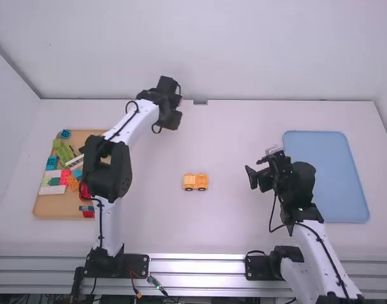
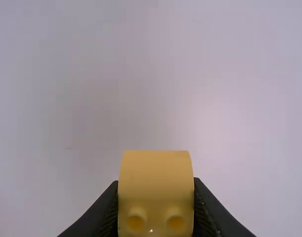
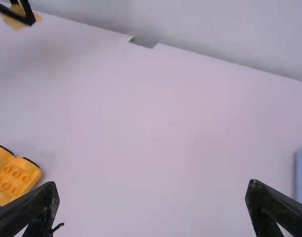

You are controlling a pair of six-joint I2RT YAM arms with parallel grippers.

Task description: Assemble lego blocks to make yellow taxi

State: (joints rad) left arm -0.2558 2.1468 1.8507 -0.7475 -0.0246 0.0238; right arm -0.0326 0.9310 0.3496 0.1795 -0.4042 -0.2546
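Observation:
My left gripper [image 1: 172, 119] is over the back of the table, left of the middle. In the left wrist view, the left gripper [image 2: 155, 212] is shut on a yellow block [image 2: 155, 173] with two studs showing. The same block [image 3: 13, 19] also shows at the upper left of the right wrist view. A yellow-orange wheeled car [image 1: 195, 182], [image 3: 15, 177] rests mid-table, studs visible on top, separate from both grippers. My right gripper [image 1: 255, 173] stands to the car's right; its fingers are wide apart in the right wrist view, where the gripper [image 3: 153, 190] holds nothing.
At the left, a tan tray [image 1: 47, 208] carries several loose blocks in green, blue, red, white and orange, partly behind the left arm. A blue tray [image 1: 326, 177] lies on the right side, beside the right arm. A wall [image 1: 244, 50] rises behind the table's back edge.

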